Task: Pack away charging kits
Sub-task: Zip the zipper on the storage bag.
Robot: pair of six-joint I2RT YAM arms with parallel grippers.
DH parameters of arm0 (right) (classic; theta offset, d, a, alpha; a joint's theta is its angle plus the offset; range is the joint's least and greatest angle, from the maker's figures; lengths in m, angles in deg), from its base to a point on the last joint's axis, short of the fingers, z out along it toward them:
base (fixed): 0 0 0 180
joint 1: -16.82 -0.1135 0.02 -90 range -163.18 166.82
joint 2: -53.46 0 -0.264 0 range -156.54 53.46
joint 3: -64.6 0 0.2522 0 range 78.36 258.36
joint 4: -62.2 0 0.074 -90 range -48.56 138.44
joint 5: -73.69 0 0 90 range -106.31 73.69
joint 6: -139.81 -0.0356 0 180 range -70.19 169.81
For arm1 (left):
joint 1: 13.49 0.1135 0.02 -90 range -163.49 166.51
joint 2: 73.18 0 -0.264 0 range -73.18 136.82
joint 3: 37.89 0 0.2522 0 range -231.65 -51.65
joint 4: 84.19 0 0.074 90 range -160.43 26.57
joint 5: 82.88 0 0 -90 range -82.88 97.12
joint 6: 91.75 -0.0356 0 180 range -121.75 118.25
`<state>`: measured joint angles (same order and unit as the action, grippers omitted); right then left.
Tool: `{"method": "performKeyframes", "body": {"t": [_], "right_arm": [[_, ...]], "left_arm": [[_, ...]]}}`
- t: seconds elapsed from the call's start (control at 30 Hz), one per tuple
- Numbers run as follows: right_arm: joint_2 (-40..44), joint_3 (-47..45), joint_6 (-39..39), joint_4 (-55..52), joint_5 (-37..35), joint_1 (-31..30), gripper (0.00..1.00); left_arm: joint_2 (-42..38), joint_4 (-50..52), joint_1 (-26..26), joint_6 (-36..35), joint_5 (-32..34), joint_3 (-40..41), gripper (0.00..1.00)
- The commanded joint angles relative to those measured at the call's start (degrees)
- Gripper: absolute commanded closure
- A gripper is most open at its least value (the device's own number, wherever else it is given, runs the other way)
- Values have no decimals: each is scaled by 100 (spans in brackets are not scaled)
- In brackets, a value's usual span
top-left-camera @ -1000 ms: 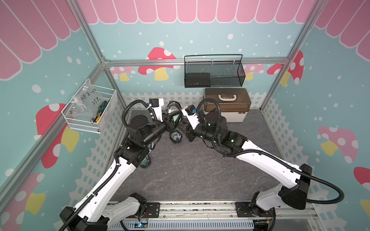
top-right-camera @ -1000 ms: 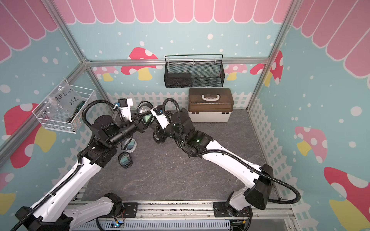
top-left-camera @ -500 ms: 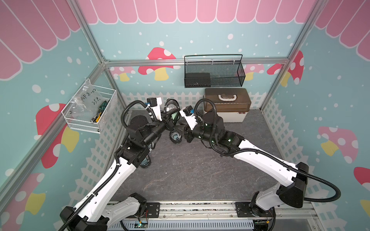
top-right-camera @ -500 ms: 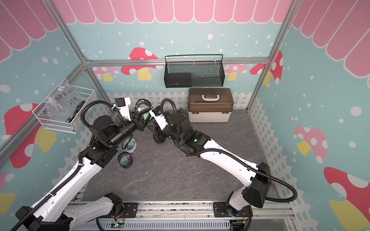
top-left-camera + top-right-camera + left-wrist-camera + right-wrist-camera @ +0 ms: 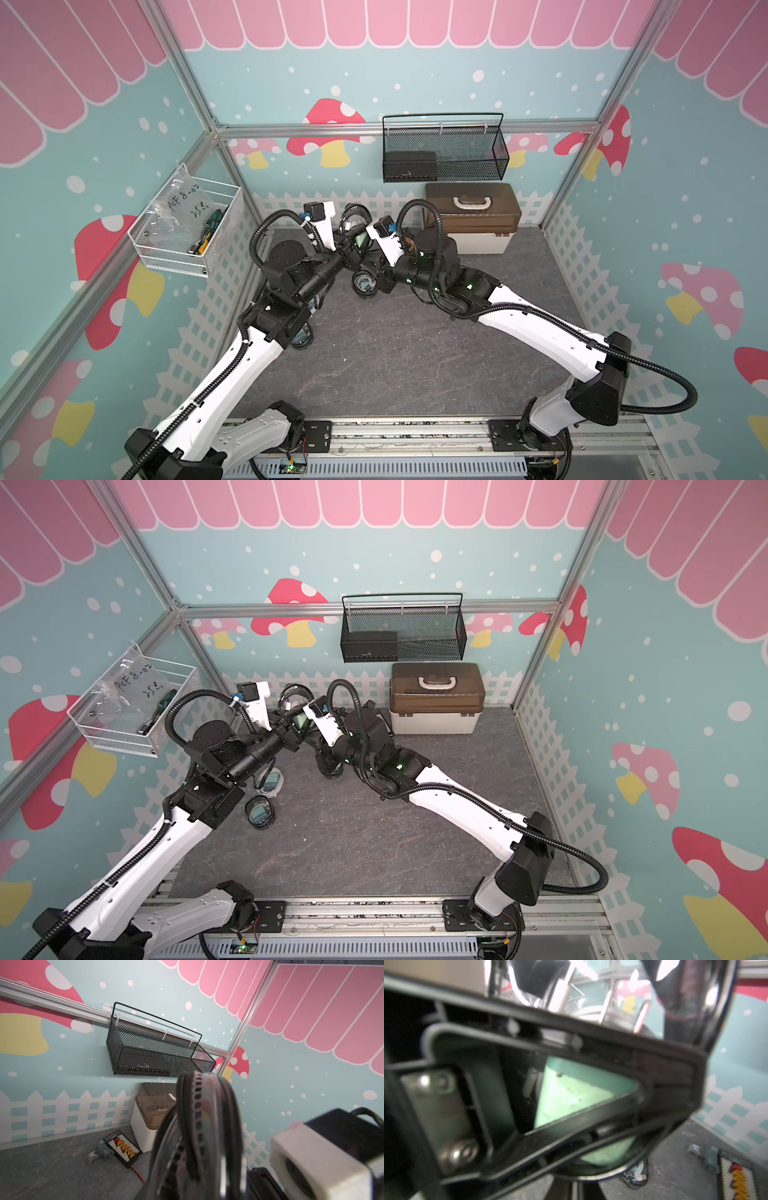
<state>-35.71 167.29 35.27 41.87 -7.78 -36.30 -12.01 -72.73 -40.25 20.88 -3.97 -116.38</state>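
My left gripper (image 5: 347, 254) is clenched on the rim of a round zip case (image 5: 360, 241). It holds the case clear of the desk (image 5: 415, 353), at about 11 o'clock on the surface. In the left wrist view the case stands edge-on with its zip teeth showing. My right gripper (image 5: 372, 266) sits against the case from 3 o'clock with its jaws fully closed; I cannot tell whether they pinch a zip tab or nothing. Past that gripper's frame, the right wrist view shows a teal-green plug adapter (image 5: 571, 1095), which I take to be inside the case.

A loose kit (image 5: 365, 284) lies just at 6 o'clock of the held one. A second kit (image 5: 269, 780) and a third kit (image 5: 259, 810) lie by my left forearm, toward 8 o'clock. The white box with brown lid (image 5: 471, 224) stands shut at 2 o'clock.

I judge each kit to be light, with a soft rim and a glossy clear window that looks slippery and easy to dent. The adapter is probably the one dense lump and may shift inside, and the coiled cable should spring back. I would grip across the zip rim, never on the window face, and only lightly.
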Motion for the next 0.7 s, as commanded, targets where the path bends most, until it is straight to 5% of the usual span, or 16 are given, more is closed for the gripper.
{"method": "performKeyframes", "body": {"t": [0.0,0.67], "right_arm": [[-48,205,22,69,-41,-58,100],[92,-74,188,-68,-812,353,100]], "left_arm": [[-45,-59,-31,-101,44,115,100],[-729,-191,144,208,-248,563,100]]}}
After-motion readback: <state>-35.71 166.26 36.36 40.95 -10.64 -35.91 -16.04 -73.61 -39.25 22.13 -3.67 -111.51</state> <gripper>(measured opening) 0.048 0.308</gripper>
